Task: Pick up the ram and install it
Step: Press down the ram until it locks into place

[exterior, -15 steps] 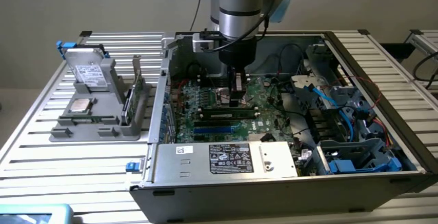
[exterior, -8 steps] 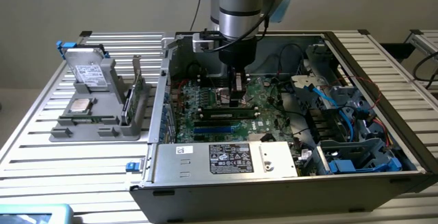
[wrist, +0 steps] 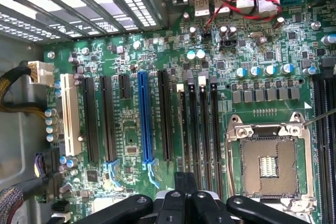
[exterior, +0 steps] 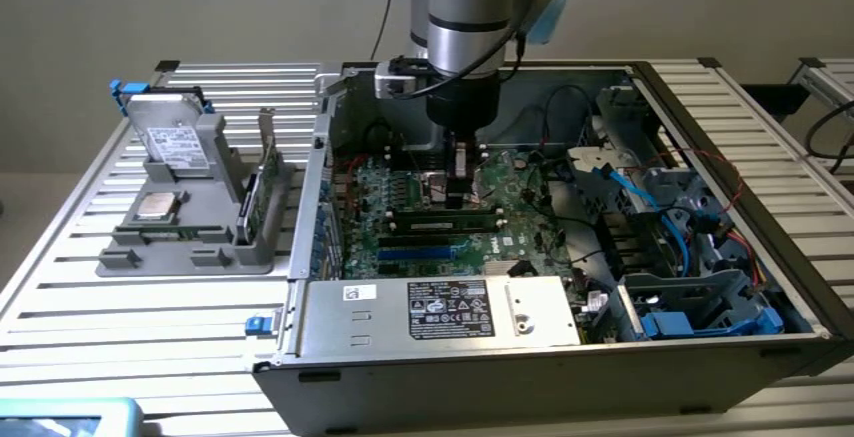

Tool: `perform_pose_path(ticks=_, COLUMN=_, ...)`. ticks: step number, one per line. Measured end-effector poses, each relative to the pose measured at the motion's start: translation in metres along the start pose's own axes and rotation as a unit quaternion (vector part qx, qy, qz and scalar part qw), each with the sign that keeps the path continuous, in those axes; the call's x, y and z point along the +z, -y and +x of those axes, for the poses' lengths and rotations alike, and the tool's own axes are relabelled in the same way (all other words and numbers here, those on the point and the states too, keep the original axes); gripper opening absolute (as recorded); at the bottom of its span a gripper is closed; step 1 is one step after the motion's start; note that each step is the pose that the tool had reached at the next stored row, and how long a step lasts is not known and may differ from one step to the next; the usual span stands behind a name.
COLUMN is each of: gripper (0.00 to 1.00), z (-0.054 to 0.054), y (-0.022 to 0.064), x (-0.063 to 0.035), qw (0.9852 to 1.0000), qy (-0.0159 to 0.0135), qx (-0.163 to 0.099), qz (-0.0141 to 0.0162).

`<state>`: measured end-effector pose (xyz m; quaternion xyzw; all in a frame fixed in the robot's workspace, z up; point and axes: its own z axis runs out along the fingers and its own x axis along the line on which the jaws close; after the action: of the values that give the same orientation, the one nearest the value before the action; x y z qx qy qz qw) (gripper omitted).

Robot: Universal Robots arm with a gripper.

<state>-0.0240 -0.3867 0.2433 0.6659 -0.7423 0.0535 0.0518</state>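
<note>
Green and thin, the long circuit-board ram stick with black chips point(exterior: 446, 224) stands on edge in a slot of the green motherboard point(exterior: 400, 197) inside the open grey computer case point(exterior: 534, 357), near the case's middle. Directly at its 12 o'clock, the black tool point(exterior: 461, 195) hangs closed, gripping nothing.

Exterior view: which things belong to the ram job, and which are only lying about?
Job: the ram on the motherboard; the shut gripper right over it.
Lying about: processor chip, expansion card and drive, all on the grey holder outside the case.
</note>
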Motion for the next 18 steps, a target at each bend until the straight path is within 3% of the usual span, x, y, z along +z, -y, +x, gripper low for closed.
perform_pose_path(ticks=5, gripper=0.11, z=-0.0001, y=0.0, x=0.0003, qw=0.9994, qy=0.0006, qx=0.034, qz=-0.0051)
perform_pose_path(ticks=9, gripper=0.11, z=-0.0003, y=0.0, x=0.0016, qw=0.9981, qy=0.002, qx=0.06, qz=-0.0091)
perform_pose_path(ticks=13, gripper=0.11, z=-0.0004, y=0.0, x=0.0026, qw=0.9964, qy=0.0075, qx=0.083, qz=-0.0134)
perform_pose_path(ticks=18, gripper=0.11, z=-0.0006, y=0.0, x=0.0038, qw=0.9937, qy=0.019, qx=0.109, qz=-0.0193)
